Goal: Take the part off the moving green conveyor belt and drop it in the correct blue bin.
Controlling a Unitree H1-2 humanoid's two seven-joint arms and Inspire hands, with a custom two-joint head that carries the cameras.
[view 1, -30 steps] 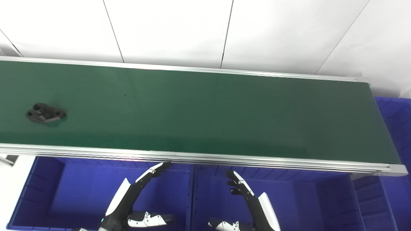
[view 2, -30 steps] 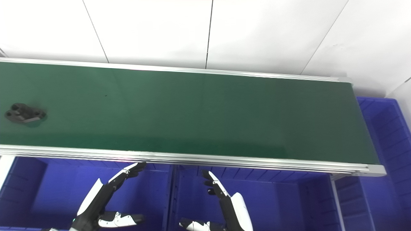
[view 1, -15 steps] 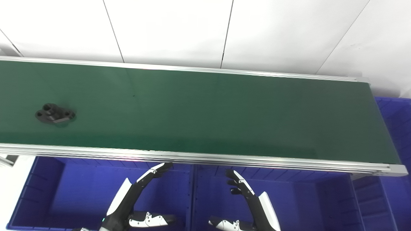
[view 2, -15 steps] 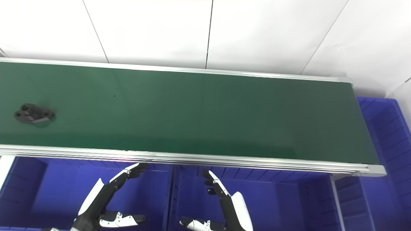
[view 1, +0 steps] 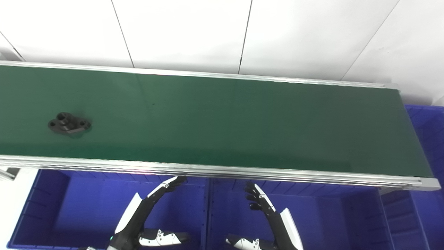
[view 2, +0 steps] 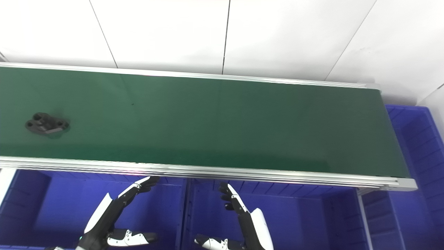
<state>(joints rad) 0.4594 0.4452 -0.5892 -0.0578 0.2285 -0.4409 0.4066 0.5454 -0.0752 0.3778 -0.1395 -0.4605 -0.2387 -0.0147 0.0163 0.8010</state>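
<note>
A black part (view 1: 69,124) with round holes lies flat on the green conveyor belt (view 1: 222,125), far to the left. Both hands hover low in front of the belt, over the blue bins. My left hand (view 1: 145,215) is open, its fingers stretched up toward the belt's near rail, with the thumb spread out low. My right hand (view 1: 270,218) is open too, fingers raised and apart. Neither hand holds anything, and both stay well right of the part.
Two blue bins stand below the belt's near rail, the left bin (view 1: 69,208) and the middle bin (view 1: 329,215). Another blue bin (view 1: 428,139) sits past the belt's right end. A white panelled wall rises behind the belt.
The black part has ridden the belt a short way to the right. Both hands have stayed nearly still.
</note>
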